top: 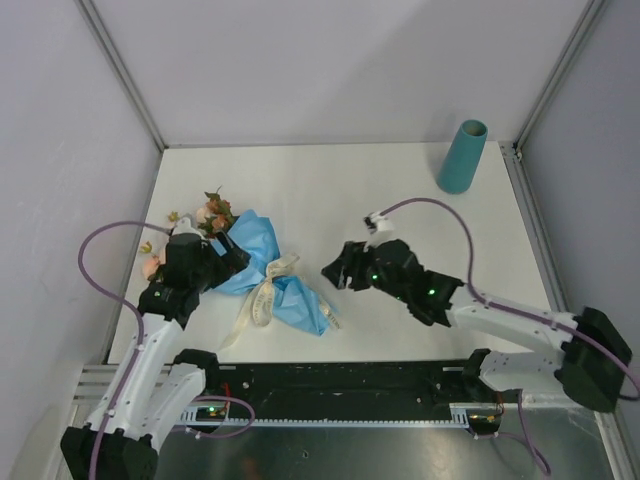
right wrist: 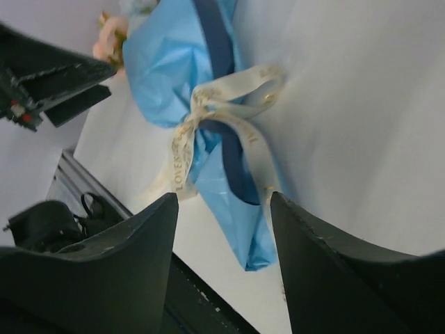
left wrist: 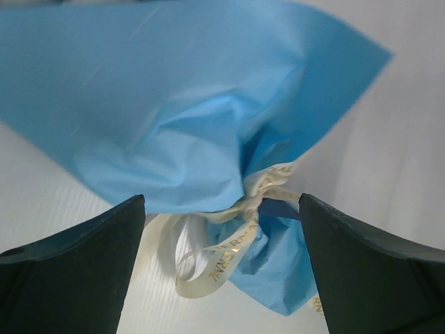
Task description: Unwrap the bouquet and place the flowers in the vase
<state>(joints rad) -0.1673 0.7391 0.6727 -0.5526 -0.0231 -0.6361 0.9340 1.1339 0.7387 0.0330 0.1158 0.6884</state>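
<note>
Bouquet (top: 258,245) lies flat on the table (top: 400,200). It sits btwn the two grippers but much closer to the L one. Its long axis runs on a diagonal: flowers (top: 212,213) stick out at the end beside the L gripper (top: 238,258), and the wrapped stem end points toward the R arm's side, nearer the bases. The cream ribbon (top: 265,295) is tied round the waist, roughly mid-length, w/ loops and tails spread on the table.

L gripper: jaws wide apart, holding nothing. It's well above the wide light-blue part of the wrap. In its wrist view the knot sits straight ahead, in line w/ the gap, paper just past the fingertips.

R gripper (top: 335,270): jaws apart, nothing btwn them. It's near the bouquet but clear of it, off the stem-end side, nose aimed across at the ribbon. In its wrist view the bow is ahead, above the gap, w/ the bouquet's axis running away from it.

Judgement: untying comes first. L arm is nearer and could pin the wrap, while R has the cleaner line to a ribbon tail. R forearm is low and stretched inward; L is bent, wrist tipped down.

Vase (top: 462,157) is well apart, far beyond the R gripper and off to its outer side.
</note>
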